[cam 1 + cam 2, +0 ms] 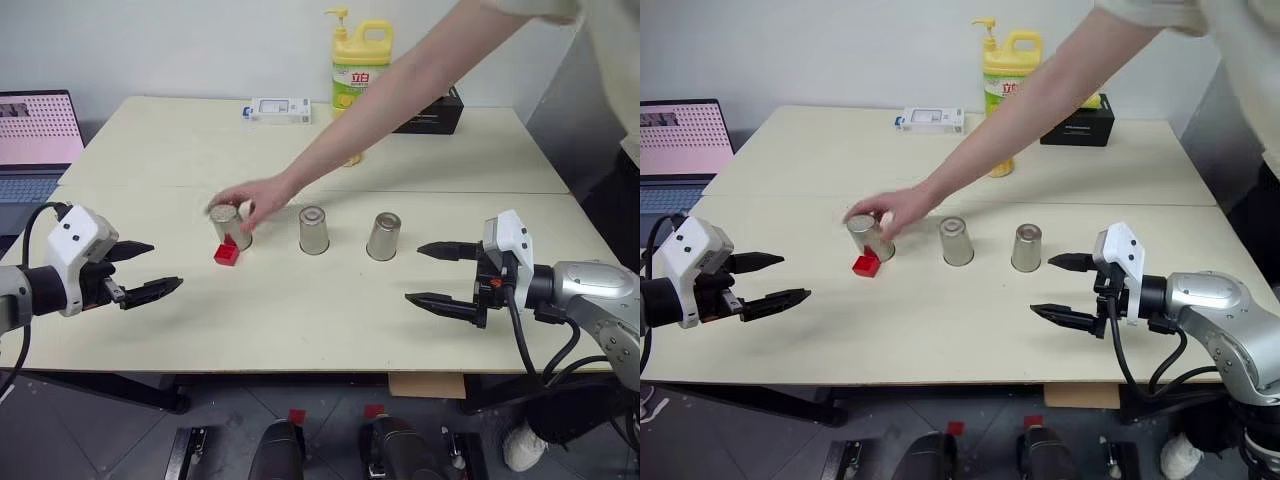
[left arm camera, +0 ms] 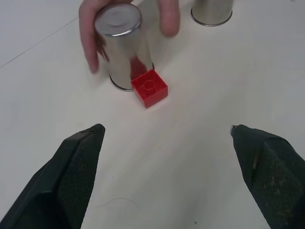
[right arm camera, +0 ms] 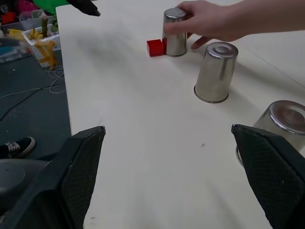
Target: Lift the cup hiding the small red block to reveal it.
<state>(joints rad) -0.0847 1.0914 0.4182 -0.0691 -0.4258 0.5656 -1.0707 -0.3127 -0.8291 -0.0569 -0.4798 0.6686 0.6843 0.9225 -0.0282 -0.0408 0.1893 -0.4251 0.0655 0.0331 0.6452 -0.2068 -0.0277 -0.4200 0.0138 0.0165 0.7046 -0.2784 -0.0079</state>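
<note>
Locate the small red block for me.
Small red block sits uncovered on the table's left side, against the leftmost silver metal cup, which a person's hand grips.

Lighting: I am seeing even, bright, diffuse light from overhead across the pale worktop [image 1: 300, 310]. Shadows: soft, short, lying close under each cup. Glare: mild sheen on the metal. Blur: I am noticing the near gripper fingers [image 2: 71, 176] softening in both wrist views.

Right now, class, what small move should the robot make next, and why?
Probably none: hold both grippers still. A person's hand grips the leftmost cup beside the uncovered small red block, so nothing is hidden yet. The left gripper and right gripper are open, apart from the cups.
</note>
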